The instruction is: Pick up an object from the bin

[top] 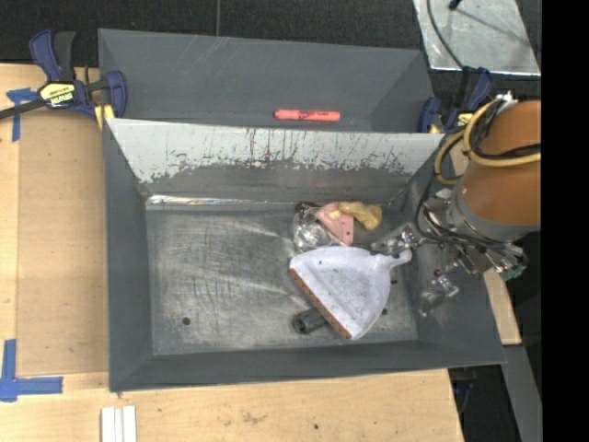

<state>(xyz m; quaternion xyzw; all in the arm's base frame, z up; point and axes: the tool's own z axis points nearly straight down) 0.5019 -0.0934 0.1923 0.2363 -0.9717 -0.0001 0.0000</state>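
While gripper (420,267) hangs at 3 o'clock of grey metal bin (127,247), flat white wedge-shaped pad with brown edge (345,288) lies at its 9; opening: can't tell.

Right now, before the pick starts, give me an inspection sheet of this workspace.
surface: grey metal bin, floor scratched and worn.
job's things: white wedge-shaped piece with a brown edge, lying right of centre.
clutter: small black cylinder at the wedge's front; pink piece, yellow piece and crumpled clear plastic heaped behind it by the back wall.
end effector: low at the bin's right side, beside the wedge's right corner; grip state unclear.
cables: yellow and black loops at the arm's wrist.
surroundings: red mark on the bin's rear wall.
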